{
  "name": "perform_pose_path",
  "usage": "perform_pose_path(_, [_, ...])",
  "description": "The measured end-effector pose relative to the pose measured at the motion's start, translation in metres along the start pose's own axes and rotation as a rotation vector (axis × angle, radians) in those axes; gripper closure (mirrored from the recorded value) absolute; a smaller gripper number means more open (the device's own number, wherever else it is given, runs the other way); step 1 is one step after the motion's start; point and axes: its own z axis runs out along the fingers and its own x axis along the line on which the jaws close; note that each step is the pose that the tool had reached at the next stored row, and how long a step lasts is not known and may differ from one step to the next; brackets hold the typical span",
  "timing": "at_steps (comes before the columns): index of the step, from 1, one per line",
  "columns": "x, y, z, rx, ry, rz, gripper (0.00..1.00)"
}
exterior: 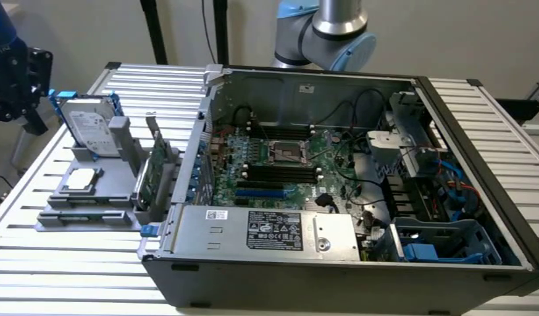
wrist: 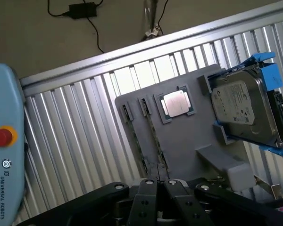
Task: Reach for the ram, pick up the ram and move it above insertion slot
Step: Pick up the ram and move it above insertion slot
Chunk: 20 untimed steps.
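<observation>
Above the gray holder (wrist: 181,141), found the gripper (wrist: 160,184) clenched, fingers (wrist: 148,195) side by side with nothing between. Held no ram and touched nothing. Just past the fingertips, saw two thin strips standing on edge in the holder's narrow grooves. Took one of them for the ram (wrist: 154,136), but could not tell surely which. Farther out, noted a silver processor chip (wrist: 177,102), then the hard drive (wrist: 243,106) in its blue frame, and off to the side a teach pendant (wrist: 4,141) over the slatted table (wrist: 85,141).

Judged the step to be the reach, with the pick not yet done. Judged the next move to call for parting the fingers, lining them across the strip's thin edge and lowering straight, because of grooves so close together.

From the exterior view, got the wider layout: holder at 9 o'clock of the open case (exterior: 322,72), expansion card (exterior: 155,172) between the two, and the black slots (exterior: 279,172) on the motherboard (exterior: 252,148), well apart from the holder. From the wrist view, got the close look along the strips' edges.
</observation>
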Motion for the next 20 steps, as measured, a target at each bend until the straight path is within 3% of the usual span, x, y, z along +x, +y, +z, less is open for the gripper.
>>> perform_pose_path(17, [0.0,-0.0001,0.0022,0.0166,0.0048,-0.309,0.89])
perform_pose_path(20, [0.0002,0.0,0.0023,0.0171,0.0053,-0.329,0.89])
